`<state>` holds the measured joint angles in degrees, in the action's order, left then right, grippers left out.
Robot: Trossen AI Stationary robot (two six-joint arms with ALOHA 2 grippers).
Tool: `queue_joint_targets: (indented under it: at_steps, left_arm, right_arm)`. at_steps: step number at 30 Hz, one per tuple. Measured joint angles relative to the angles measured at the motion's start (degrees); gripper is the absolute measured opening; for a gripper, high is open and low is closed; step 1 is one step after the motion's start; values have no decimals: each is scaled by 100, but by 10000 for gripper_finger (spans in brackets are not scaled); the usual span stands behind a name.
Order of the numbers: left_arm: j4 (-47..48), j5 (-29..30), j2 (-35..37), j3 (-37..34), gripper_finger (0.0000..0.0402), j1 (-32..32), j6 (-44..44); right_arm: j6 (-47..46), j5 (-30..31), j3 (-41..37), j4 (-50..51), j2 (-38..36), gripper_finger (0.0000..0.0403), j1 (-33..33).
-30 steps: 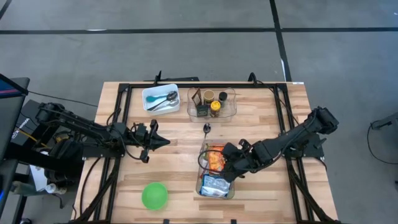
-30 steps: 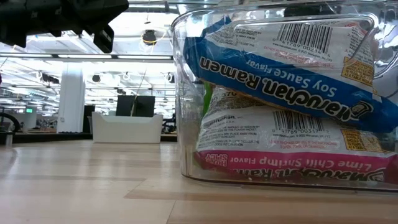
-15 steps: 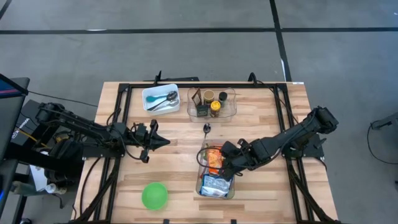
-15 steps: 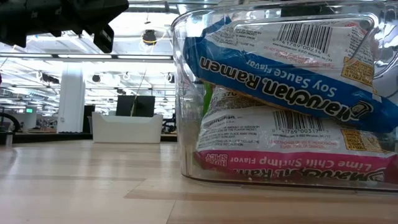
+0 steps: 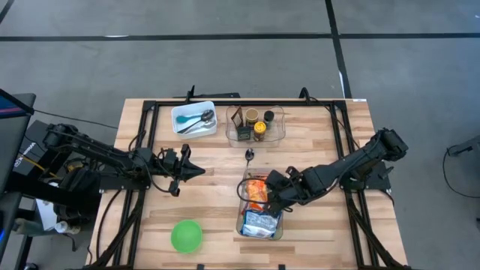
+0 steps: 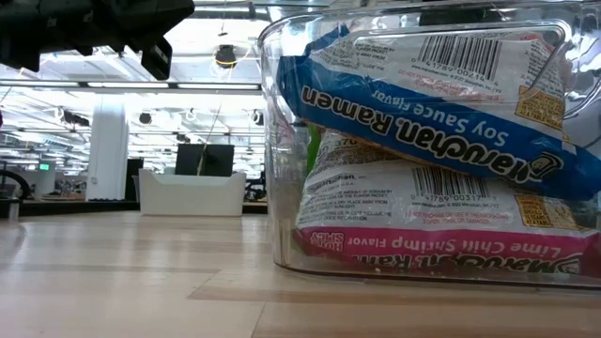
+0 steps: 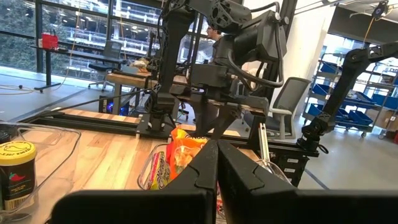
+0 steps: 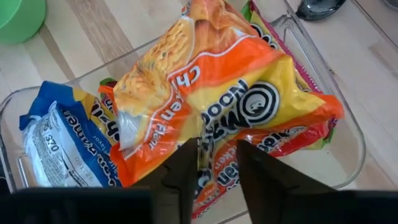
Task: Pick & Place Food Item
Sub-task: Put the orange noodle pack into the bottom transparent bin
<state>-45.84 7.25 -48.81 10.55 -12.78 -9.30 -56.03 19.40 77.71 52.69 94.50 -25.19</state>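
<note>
Your landmark is the clear plastic bin of ramen packets [image 5: 260, 206] on the wooden tabletop [image 5: 210, 195]. The right hand [image 8: 213, 163] hovers over the bin's far half, fingers slightly spread and straddling the right edge of the orange-and-yellow noodle packet [image 8: 211, 112], which lies on top of the pile inside the bin. Push a little deeper before closing, so you pinch the packet's body, not only its crinkly seam. The left hand [image 7: 217, 163], pressed together, waits well left of the bin. Compared with a second ago, the right fingers have parted and the arm has shifted slightly over the packet.
</note>
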Motion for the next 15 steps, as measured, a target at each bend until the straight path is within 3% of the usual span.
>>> queue_joint_targets:
  at_steps: [8, 15]
  left_arm:
    - [-1, 0, 1, 0, 0, -1, 0]
    - [4, 0, 1, 0, 0, -2, 0]
  right_arm:
    - [100, -3, 76, 191, 0, 160, 63]
    - [99, -4, 349, 509, 0, 169, 61]
